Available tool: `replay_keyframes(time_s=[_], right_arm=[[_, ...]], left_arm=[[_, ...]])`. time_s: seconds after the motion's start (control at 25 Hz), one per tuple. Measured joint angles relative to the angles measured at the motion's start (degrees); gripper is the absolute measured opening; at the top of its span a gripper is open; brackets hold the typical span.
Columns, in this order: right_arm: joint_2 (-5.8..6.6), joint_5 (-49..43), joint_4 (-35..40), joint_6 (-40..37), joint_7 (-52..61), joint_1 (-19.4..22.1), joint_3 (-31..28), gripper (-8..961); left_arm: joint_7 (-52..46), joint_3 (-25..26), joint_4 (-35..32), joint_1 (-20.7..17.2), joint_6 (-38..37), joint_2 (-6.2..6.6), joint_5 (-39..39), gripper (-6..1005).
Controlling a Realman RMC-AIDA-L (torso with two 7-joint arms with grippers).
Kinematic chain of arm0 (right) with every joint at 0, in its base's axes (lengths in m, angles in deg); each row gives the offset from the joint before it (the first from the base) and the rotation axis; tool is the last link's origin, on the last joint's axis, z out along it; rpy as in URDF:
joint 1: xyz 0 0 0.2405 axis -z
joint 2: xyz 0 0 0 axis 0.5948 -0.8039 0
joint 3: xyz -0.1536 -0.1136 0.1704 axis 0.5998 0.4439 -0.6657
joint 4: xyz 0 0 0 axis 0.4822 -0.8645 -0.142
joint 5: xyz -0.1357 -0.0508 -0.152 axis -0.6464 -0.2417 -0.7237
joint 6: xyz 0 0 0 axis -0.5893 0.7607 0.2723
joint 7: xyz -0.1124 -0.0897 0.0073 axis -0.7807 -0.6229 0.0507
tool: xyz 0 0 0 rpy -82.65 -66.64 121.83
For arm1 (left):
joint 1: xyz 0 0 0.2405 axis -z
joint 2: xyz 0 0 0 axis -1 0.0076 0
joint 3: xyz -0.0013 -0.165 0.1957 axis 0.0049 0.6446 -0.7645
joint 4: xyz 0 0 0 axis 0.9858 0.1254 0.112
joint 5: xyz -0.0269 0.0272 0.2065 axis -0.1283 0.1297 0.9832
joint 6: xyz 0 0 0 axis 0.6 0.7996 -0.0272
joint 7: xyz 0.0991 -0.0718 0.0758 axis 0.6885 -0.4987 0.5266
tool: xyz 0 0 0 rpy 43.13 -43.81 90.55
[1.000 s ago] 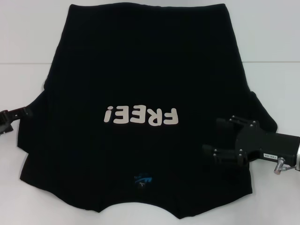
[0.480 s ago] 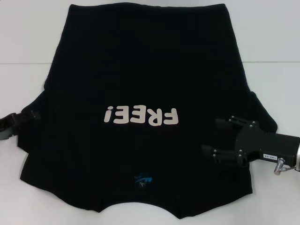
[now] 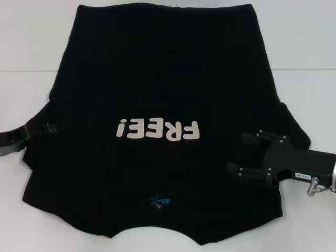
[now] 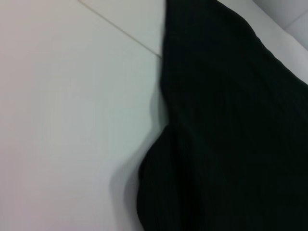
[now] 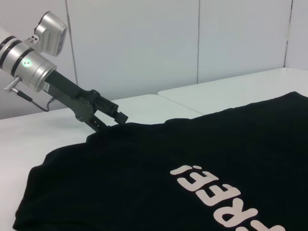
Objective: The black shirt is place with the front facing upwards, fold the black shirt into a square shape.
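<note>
The black shirt (image 3: 163, 79) lies flat on the white table, front up. Its white "FREE!" lettering (image 3: 158, 129) reads upside down in the head view, and the blue neck label (image 3: 159, 201) sits near the table's front edge. My left gripper (image 3: 46, 128) is at the outer edge of the shirt's left sleeve; in the right wrist view the left gripper (image 5: 109, 120) looks open, right at the fabric edge. The left wrist view shows only the shirt's edge (image 4: 231, 134) on the table. My right gripper (image 3: 236, 153) hovers open over the shirt's right side, holding nothing.
White table (image 3: 299, 47) surrounds the shirt at left, right and back. A seam line in the tabletop (image 3: 310, 69) runs across behind the sleeves. A pale wall (image 5: 144, 43) stands beyond the table in the right wrist view.
My left gripper has slid rightwards from the picture's left edge to the left sleeve's edge. The right arm and the shirt have hardly moved.
</note>
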Motion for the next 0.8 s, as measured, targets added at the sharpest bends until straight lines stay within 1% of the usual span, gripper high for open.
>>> replay_keyframes(time_s=[0.24, 0.48, 0.8], right_arm=[[0.0, 0.0, 0.0, 0.0, 0.15, -0.04, 0.0, 927], [0.01, 0.02, 0.0, 0.0, 0.68, -0.07, 0.0, 927], [0.09, 0.19, 0.0, -0.06, 0.7, -0.09, 0.0, 927]], left_arm=[[0.11, -2.29, -1.1, 0.29, 2.34, 0.05, -0.01, 826], [0.13, -5.67, -1.42, 0.29, 6.13, -0.3, -0.01, 601], [0.34, -6.02, -1.44, 0.45, 6.73, -0.44, -0.02, 407]])
